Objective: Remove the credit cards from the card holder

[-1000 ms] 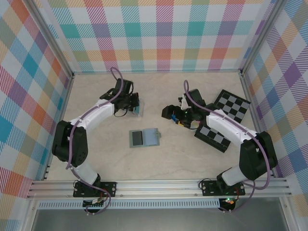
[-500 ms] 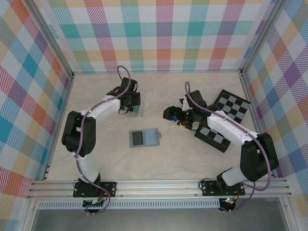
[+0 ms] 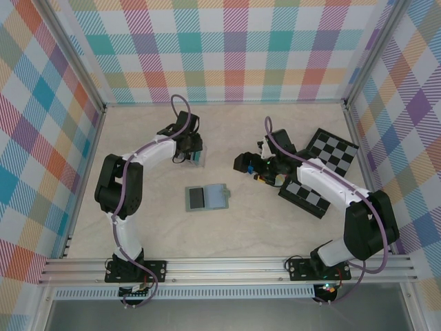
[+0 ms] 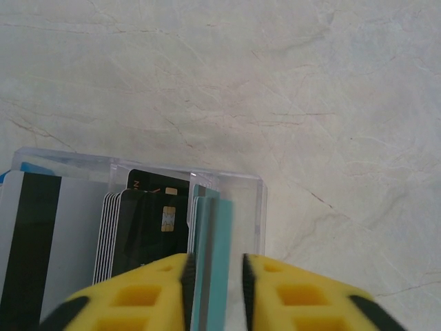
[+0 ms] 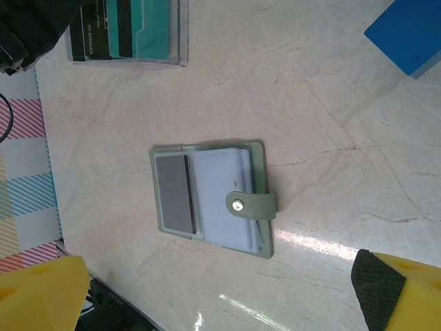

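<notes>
Flagging risks, left to right. Left end effector (image 4: 215, 279) sits over the clear stand (image 4: 242, 207), jaws close either side of a teal card (image 4: 212, 241). We can't tell if they pinch it or stand just off it. If we lift with a pad dragging, the card comes back out, or the light stand tips and spills its upright cards. Stand looks like thin rigid plastic, glossy and slotted; the cards look hard and slick.

Centre: holder (image 3: 207, 197) lies open and flat on the table (image 3: 151, 227), between the arms and well apart from both end effectors. Grey-green skin looks soft and matte, inner panels are pale blue, and a strap (image 5: 251, 205) with a metal snap lies across one panel edge. A dark grey card (image 5: 172, 193) sits flush in a pocket, so there's little edge to catch. Table is smooth, marble-look. We expect the holder to slide or fold if pulled one-handed, so it needs pinning.

Right end effector (image 3: 239, 163) hovers beyond it, jaws wide apart, nothing between them. Far right is a flat checkered board (image 3: 333, 152); the elbow could clip it.
</notes>
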Action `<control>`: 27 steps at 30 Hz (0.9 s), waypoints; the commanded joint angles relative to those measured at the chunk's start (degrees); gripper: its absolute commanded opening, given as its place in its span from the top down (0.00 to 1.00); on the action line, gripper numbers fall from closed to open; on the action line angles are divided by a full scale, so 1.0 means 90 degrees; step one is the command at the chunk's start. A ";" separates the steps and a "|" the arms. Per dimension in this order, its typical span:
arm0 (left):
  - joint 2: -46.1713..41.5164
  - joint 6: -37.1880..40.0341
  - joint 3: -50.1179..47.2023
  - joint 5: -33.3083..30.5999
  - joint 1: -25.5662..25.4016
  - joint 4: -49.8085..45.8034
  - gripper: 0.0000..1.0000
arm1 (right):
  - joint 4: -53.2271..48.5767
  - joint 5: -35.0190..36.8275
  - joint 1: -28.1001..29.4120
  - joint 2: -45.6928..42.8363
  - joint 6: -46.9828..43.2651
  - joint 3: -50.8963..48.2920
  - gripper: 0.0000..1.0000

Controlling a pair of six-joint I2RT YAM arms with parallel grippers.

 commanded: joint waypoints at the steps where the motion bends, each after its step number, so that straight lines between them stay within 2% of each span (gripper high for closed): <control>1: -0.0303 -0.0078 0.0213 0.0168 0.0013 -0.0101 0.66 | 0.0033 -0.0292 -0.0039 -0.0068 -0.0154 -0.0056 0.00; 6: -0.1142 -0.0536 0.0006 0.0033 0.0115 -0.0445 0.50 | 0.0247 -0.0742 -0.0024 0.0066 -0.0204 0.0044 0.02; 11: -0.2227 -0.1023 -0.0587 0.0098 0.0301 -0.1028 0.35 | 0.0069 -0.0707 0.0186 0.0285 -0.0369 0.0351 0.08; 17: -0.3814 -0.1470 -0.1754 0.0356 0.0549 -0.1453 0.19 | -0.0227 -0.0491 0.0900 0.1002 -0.0474 0.0970 0.18; 21: -0.4735 -0.1616 -0.2324 0.0214 0.0603 -0.1902 0.11 | -0.0248 -0.0403 0.1442 0.1647 -0.0350 0.1451 0.25; 22: -0.4973 -0.1649 -0.2465 0.0193 0.0613 -0.1994 0.01 | -0.0264 -0.0371 0.1572 0.1837 -0.0307 0.1599 0.27; 27: -0.5883 -0.1870 -0.3195 0.0281 0.0632 -0.2221 0.00 | -0.0322 -0.0113 0.2006 0.2507 -0.0141 0.2095 0.36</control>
